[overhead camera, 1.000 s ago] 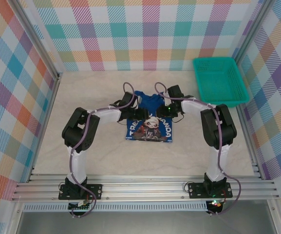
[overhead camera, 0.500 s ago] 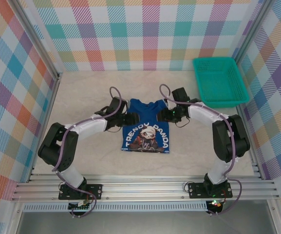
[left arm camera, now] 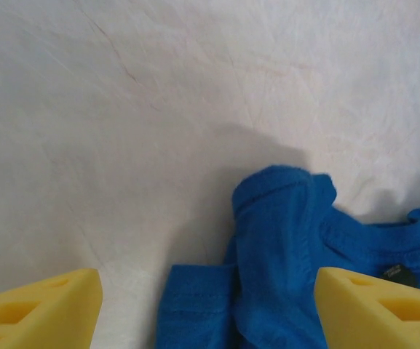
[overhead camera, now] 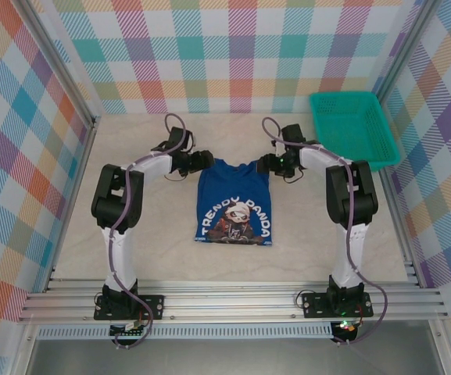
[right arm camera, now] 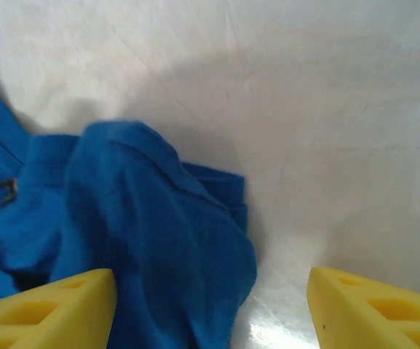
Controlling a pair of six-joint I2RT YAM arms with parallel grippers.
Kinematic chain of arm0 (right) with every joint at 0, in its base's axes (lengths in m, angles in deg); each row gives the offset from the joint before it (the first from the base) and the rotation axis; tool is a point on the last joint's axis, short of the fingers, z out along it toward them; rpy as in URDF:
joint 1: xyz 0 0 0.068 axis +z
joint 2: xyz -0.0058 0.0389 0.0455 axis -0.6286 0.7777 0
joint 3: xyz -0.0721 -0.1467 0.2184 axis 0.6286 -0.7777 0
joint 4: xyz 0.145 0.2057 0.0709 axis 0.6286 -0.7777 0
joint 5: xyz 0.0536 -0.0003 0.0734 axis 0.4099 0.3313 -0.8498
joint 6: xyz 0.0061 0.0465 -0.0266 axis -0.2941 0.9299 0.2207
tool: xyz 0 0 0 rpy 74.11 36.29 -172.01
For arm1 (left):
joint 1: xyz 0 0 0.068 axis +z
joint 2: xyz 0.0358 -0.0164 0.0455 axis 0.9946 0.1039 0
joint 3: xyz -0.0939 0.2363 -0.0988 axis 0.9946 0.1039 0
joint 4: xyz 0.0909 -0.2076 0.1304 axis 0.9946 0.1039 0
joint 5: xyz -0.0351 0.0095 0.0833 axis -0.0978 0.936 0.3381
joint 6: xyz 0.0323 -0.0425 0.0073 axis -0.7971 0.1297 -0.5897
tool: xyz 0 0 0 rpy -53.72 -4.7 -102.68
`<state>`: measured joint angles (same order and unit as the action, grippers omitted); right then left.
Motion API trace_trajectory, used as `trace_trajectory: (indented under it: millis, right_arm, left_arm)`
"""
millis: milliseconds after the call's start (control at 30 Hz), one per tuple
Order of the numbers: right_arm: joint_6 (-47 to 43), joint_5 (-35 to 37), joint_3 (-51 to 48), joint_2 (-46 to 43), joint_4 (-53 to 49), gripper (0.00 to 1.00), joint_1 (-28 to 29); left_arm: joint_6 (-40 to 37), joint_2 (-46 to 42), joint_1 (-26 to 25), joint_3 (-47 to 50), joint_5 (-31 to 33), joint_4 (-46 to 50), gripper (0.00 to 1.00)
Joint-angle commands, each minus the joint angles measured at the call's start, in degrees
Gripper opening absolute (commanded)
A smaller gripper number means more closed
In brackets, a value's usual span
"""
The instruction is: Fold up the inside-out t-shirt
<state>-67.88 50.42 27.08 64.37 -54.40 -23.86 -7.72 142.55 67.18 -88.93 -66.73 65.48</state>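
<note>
Look at your left gripper (overhead camera: 199, 162) first: in the left wrist view its two yellow fingers (left arm camera: 42, 305) stand far apart, so this hand is wide open and has hold of nothing. A little bump of the royal-blue soft cotton t-shirt (left arm camera: 282, 240) sits between the fingers, lying loose on the table. You cannot tell if a finger just touches the cloth. Your right gripper (overhead camera: 266, 164) is the same. Its yellow fingers (right arm camera: 377, 305) are spread wide, and a rumpled blue fold of the t-shirt (right arm camera: 137, 218) lies between them, not pinched. From above, you see the whole t-shirt (overhead camera: 234, 199) lying flat in the middle of the pale cream table top (overhead camera: 131, 234). Its neck points to the far side, and a mostly dark panda picture with white letters (overhead camera: 237, 219) faces up. One gripper is at each far corner of the shirt, left at the left shoulder and right at the right shoulder. The top view also gives you the teal plastic mesh basket (overhead camera: 354, 129), sitting at the far right of the table, well apart from the shirt. The wrist views give you small things up close: the stitched edge of the cloth, and a tiny dark tag (left arm camera: 397, 275) at the neck.
</note>
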Motion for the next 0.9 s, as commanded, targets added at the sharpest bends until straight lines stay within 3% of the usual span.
trace_trajectory:
  millis: [0, 200, 467, 667, 867]
  right_arm:
    - [-0.3, -4.5, 1.6, 1.0, -1.1, 0.7, 0.5]
    - [1.3, -8.6, 0.2, 2.8, 1.0, 0.65, 0.9]
    - [3.5, -12.2, 0.7, 3.8, 3.7, 0.54, 2.5]
    - [4.1, -10.6, 1.7, 6.0, 4.9, 0.36, 2.6]
    - [4.2, -10.2, 1.7, 5.5, 10.0, 0.12, 2.5]
  left_arm:
    - [-1.8, 1.3, -0.7, -2.4, -5.2, 2.6, 0.77]
    - [-2.3, 4.4, -2.2, -4.0, -8.3, 2.9, 0.72]
    - [-1.1, 4.9, -2.5, -2.4, -10.8, 0.8, 0.51]
    - [-1.4, 6.3, -2.3, -2.5, -9.9, 0.5, 0.35]
    - [-1.4, 7.4, -1.4, -4.2, -10.2, -1.4, 0.09]
